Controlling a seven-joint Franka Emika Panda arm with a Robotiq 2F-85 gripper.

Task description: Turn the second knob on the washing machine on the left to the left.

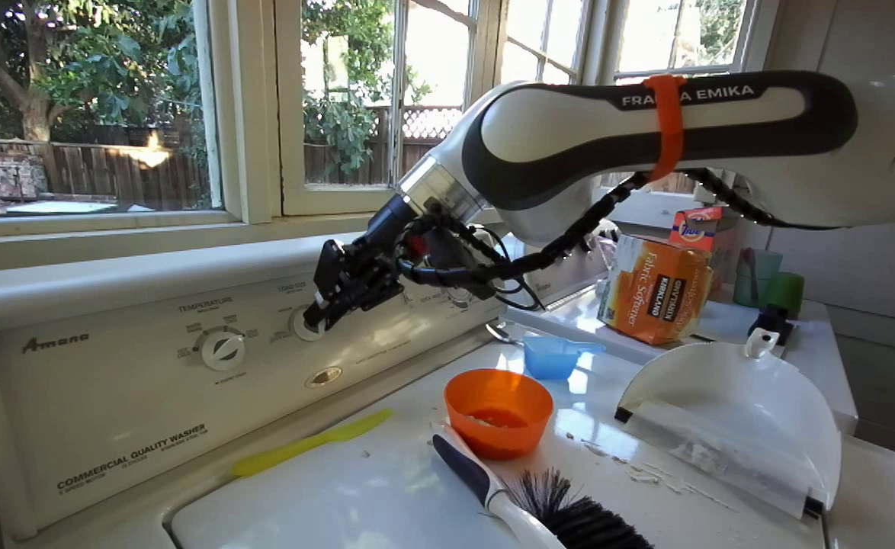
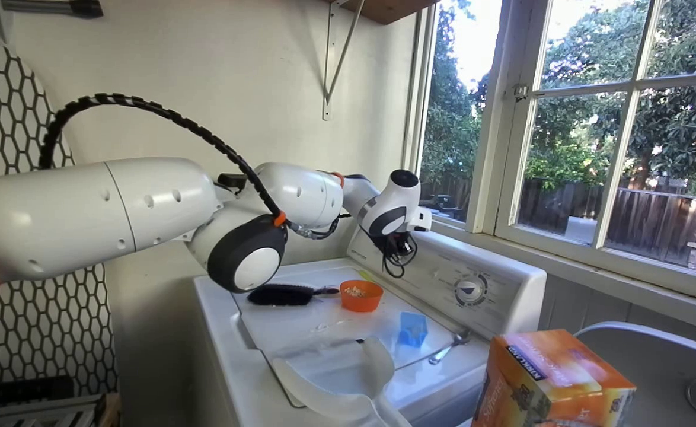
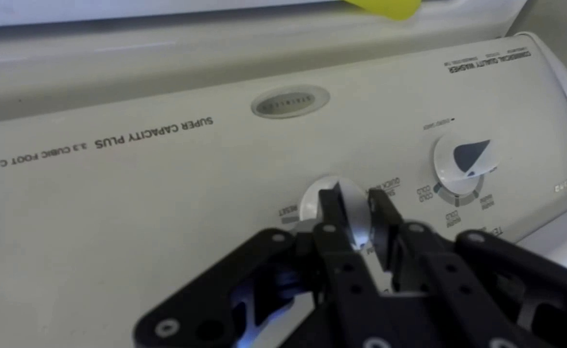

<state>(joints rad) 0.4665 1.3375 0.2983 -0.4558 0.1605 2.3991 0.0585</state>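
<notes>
The washer's control panel carries a white temperature knob and a white load size knob to its right. My gripper is at the load size knob, its fingers pointing down at the panel. In the wrist view, which stands upside down, the two black fingers are on either side of the load size knob's raised ridge and appear closed on it. The temperature knob is apart to the right there. In an exterior view the gripper is partly behind cables and the load size knob is hidden.
On the washer lid are an orange bowl, a blue cup, a brush, a white dustpan and a yellow-green utensil. A fabric softener box stands beyond. A larger dial is farther along the panel.
</notes>
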